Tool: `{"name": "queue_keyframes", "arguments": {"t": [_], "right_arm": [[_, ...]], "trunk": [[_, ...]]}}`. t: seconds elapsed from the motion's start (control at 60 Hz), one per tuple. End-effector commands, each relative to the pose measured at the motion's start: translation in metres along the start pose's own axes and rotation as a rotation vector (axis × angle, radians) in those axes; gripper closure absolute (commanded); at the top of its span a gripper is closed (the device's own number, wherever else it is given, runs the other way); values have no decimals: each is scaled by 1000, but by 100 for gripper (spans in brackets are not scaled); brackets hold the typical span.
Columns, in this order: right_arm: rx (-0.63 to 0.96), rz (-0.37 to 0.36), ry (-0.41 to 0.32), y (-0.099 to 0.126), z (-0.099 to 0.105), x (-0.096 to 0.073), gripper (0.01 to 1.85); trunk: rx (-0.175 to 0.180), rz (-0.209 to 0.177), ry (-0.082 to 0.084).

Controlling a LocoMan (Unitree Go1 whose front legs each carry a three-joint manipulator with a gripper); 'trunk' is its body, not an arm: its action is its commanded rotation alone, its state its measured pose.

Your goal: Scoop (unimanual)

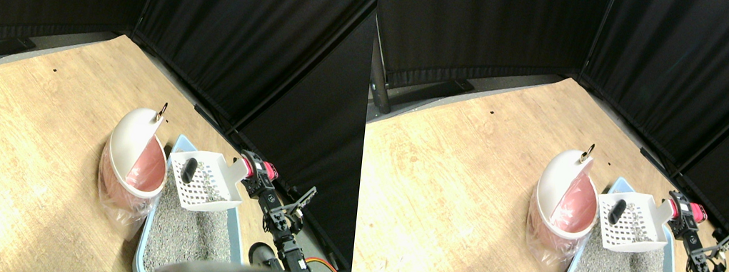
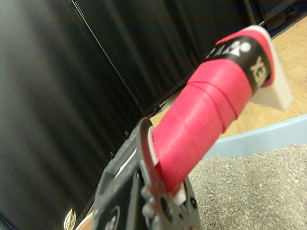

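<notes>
With the right hand clamped on the pink-wrapped handle, the scoop should stay level while carrying the dark lump toward the bin.

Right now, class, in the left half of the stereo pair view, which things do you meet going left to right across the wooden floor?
White swing-lid bin → white slotted scoop, carrying a dark lump → pink-wrapped handle → right manipulator.
</notes>
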Motion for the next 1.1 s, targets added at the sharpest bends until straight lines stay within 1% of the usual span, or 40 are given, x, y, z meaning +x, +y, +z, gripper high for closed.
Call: {"name": "queue_keyframes", "arguments": {"t": [0.017,0.05,0.083,0.15,0.2,0.267,0.3,0.333,0.45,0.467,0.533,0.567,0.617,0.667,0.767,0.817,0.883,0.917,0.983,1.033,1.1], "right_arm": [[-8,40,-37,6,7,8,180],[-11,47,-36,7,7,9,180],[-26,69,-31,8,7,12,180],[-32,62,-21,10,8,16,180],[-64,82,-19,11,7,20,180],[-76,84,-19,12,6,21,180],[-101,104,-19,13,6,23,180],[-102,105,-19,13,6,23,180],[-168,95,5,15,7,24,180],[-184,82,21,16,8,24,180],[-217,92,35,19,10,24,180],[-232,111,30,20,11,24,180],[-237,118,26,21,13,24,180],[-257,128,17,23,15,23,180],[-288,115,28,25,19,23,180],[-299,110,47,27,22,23,180],[-294,103,60,29,24,23,180],[-296,97,65,30,25,24,180],[-313,95,68,31,27,27,180],[-322,111,61,30,27,29,180],[-338,111,61,31,28,31,180]], "trunk": [[-47,65,-6],[-47,68,-5],[-49,71,-5],[-52,74,-6],[-54,75,-6],[-54,75,-6],[-54,75,-6],[-55,78,-3],[-54,77,-2],[-54,77,-2],[-54,77,-2],[-52,73,-3],[-54,74,-5],[-53,75,-3],[-54,74,-3],[-55,73,-9],[-57,73,-9],[-58,73,-12],[-60,74,-13],[-63,76,-14],[-67,79,-17]]}}
